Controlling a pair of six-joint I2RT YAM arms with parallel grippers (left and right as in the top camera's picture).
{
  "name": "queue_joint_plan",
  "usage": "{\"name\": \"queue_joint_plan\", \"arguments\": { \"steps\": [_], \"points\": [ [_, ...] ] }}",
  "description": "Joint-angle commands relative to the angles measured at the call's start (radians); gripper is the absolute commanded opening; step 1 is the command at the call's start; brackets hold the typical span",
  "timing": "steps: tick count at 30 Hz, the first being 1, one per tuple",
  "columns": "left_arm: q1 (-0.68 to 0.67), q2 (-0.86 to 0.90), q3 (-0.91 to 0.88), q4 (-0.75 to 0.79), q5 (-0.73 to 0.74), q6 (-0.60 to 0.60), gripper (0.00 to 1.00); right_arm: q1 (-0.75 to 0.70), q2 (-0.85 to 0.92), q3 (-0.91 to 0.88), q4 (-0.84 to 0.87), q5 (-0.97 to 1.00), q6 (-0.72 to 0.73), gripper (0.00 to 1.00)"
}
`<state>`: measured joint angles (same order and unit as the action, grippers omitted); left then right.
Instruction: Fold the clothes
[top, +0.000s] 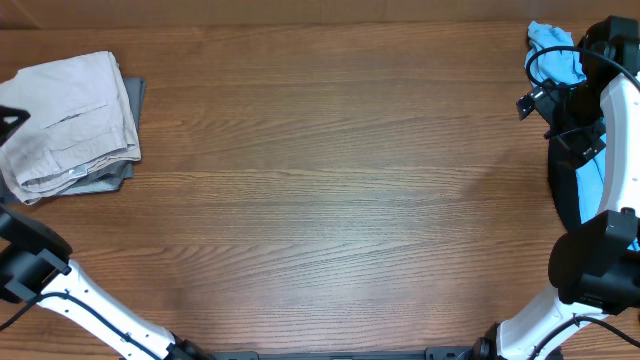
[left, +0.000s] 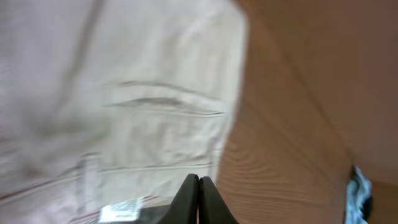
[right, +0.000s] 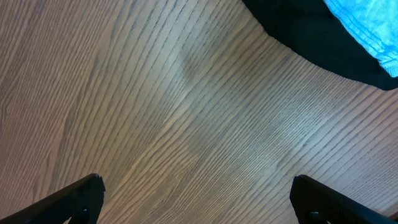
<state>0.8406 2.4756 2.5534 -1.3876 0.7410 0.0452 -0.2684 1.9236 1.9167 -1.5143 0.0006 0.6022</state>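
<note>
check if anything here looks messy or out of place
Nothing spilled or damaged. The folded beige shorts sit slightly askew on a grey garment at far left, so grey shows along the right and bottom edges. A blue cloth lies crumpled at the far right.

the clothes (top: 75, 115) are soft cream cloth, not shiny, with small creases and sewn lines. the grey cloth (top: 110, 181) under them looks soft too. the table (top: 330, 180) is smooth brown wood with wavy grain. the blue cloth (top: 556, 52) is thin and crumpled. the right arm (top: 622, 125) has a smooth white shell, like plastic.
</note>
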Motion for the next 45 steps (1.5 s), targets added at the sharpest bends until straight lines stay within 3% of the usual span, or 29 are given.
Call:
{"name": "queue_joint_plan", "arguments": {
  "steps": [1, 9, 17, 23, 31, 39, 45],
  "points": [
    [0.011, 0.023, -0.026, -0.002, -0.189, -0.082, 0.04, -0.001, -0.014, 0.014, 0.002, 0.005, -0.001, 1.00],
    [0.018, 0.023, -0.169, 0.058, -0.492, -0.264, 0.04, -0.001, -0.014, 0.014, 0.002, 0.005, -0.001, 1.00],
    [0.019, 0.023, -0.398, 0.214, -0.504, -0.263, 0.04, -0.001, -0.014, 0.014, 0.002, 0.005, -0.001, 1.00],
    [0.018, -0.010, -0.397, 0.195, -0.365, -0.260, 0.04, -0.002, -0.014, 0.014, 0.002, 0.005, -0.001, 1.00],
    [-0.015, -0.263, -0.383, 0.180, -0.332, -0.312, 0.04, -0.001, -0.014, 0.014, 0.002, 0.005, -0.001, 1.00],
    [-0.207, -0.542, -0.383, 0.186, -0.360, -0.316, 0.04, -0.001, -0.014, 0.014, 0.002, 0.005, -0.001, 1.00],
    [-0.401, -0.577, -0.384, 0.189, -0.374, -0.348, 0.04, -0.001, -0.014, 0.014, 0.002, 0.005, -0.001, 1.00]
  ]
}}
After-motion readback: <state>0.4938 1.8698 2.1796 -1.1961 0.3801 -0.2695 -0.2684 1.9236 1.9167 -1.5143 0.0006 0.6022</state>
